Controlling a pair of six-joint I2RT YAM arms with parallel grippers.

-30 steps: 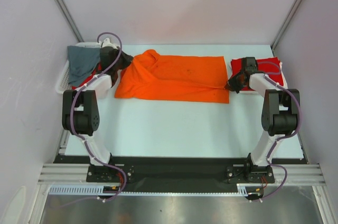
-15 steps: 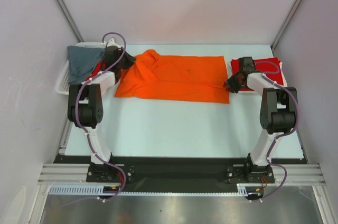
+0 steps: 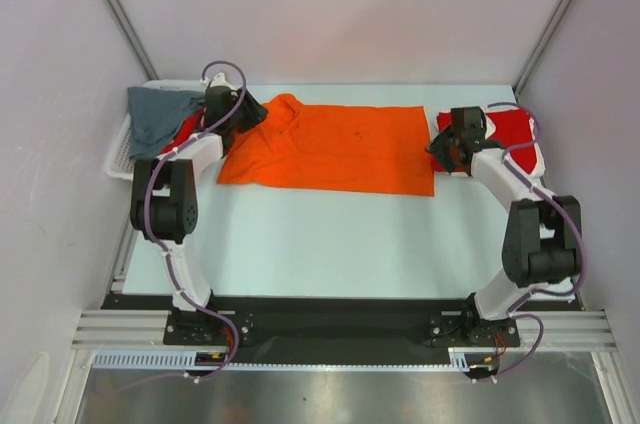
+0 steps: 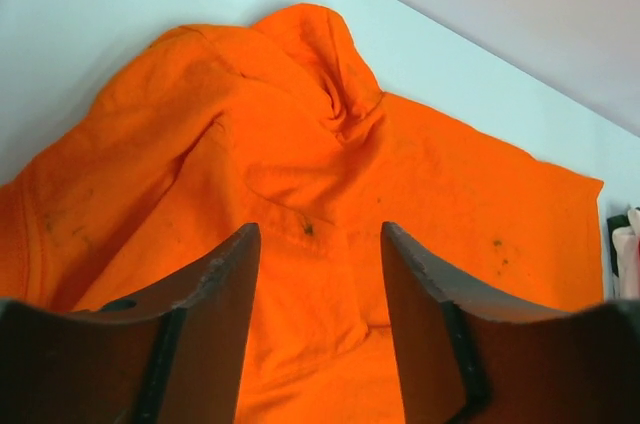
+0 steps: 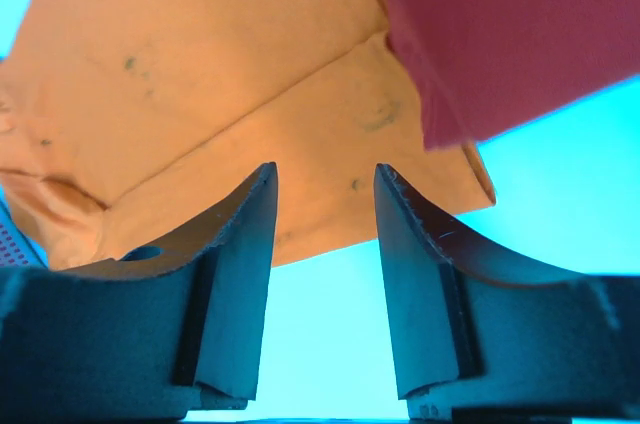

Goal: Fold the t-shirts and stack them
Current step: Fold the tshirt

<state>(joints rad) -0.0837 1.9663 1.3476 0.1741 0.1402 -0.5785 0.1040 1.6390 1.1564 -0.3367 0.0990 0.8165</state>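
Hovering with jaws apart and nothing between them, my left pincer [image 4: 320, 234] sits over the collar end of the orange t-shirt [image 3: 340, 149], and my right pincer [image 5: 325, 176] over its hem corner. The shirt lies folded lengthwise across the far half of the bench [image 3: 330, 244], its collar end rumpled. I judge it light, limp and easily dragged. It will sag wherever it is unsupported, so I would pinch both layers at the end edges, one corner each. Beyond the hem a folded red t-shirt [image 3: 515, 129] lies just beside it; far left, a grey t-shirt [image 3: 155, 114] drapes over the white basket [image 3: 115, 162].
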